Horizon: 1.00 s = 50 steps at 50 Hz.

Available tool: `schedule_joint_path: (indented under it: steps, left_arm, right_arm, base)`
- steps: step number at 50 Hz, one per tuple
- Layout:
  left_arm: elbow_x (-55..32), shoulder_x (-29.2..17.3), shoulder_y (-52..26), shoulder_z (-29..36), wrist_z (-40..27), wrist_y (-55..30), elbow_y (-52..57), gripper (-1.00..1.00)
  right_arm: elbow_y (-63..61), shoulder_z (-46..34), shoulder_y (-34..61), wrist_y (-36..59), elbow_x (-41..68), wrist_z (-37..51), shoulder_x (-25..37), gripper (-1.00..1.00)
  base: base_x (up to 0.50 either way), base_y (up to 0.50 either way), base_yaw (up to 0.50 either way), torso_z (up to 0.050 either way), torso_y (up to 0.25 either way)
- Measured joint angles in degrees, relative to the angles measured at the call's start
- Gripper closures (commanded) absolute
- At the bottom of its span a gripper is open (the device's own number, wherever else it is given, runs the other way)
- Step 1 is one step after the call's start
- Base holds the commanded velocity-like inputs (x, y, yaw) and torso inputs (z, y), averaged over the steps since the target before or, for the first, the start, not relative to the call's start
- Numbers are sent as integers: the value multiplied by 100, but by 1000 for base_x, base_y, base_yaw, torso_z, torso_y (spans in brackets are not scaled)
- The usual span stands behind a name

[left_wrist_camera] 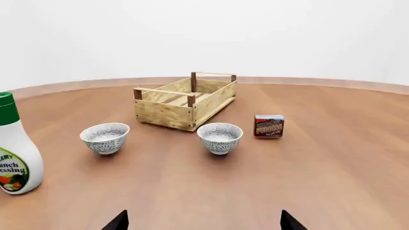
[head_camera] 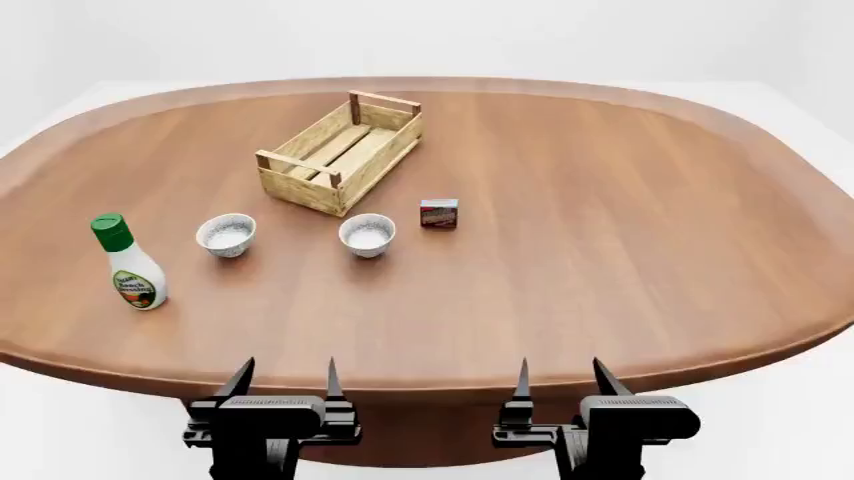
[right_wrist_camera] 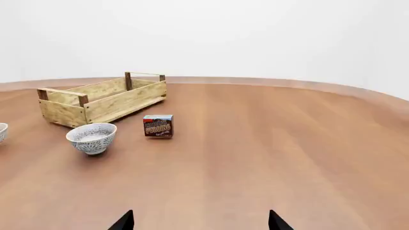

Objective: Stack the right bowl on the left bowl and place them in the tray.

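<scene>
Two patterned white bowls stand apart on the round wooden table: the left bowl (head_camera: 226, 235) (left_wrist_camera: 105, 138) and the right bowl (head_camera: 367, 235) (left_wrist_camera: 220, 137) (right_wrist_camera: 92, 137). Behind them sits the tray (head_camera: 342, 152) (left_wrist_camera: 184, 101) (right_wrist_camera: 102, 99), a light wooden crate with nothing in it. My left gripper (head_camera: 286, 380) (left_wrist_camera: 203, 223) and right gripper (head_camera: 558, 378) (right_wrist_camera: 200, 222) hover at the table's near edge, both open with nothing between the fingers, well short of the bowls.
A ranch dressing bottle (head_camera: 128, 263) (left_wrist_camera: 16, 148) with a green cap stands left of the left bowl. A small red-brown pudding box (head_camera: 439, 213) (left_wrist_camera: 269, 125) (right_wrist_camera: 158, 126) sits right of the right bowl. The table (head_camera: 627, 220) stretches bare to the right.
</scene>
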<state>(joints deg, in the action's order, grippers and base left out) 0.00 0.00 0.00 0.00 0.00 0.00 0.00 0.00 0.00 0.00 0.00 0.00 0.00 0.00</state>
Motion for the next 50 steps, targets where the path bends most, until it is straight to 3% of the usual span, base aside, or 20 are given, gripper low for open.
schedule_joint_path:
  steps: [14,50]
  left_arm:
    - [-138,-165,-23,182,-219,-87,83,-100]
    - [-256,-503,-99,516,-749,47,-59,-100]
  right_arm:
    - [3,-130,12,69,222,251,154,-100]
    - [84,-548,42,116,468,676,448,-100]
  base:
    - [0,23,0,0,0]
    - [0,500,0,0,0]
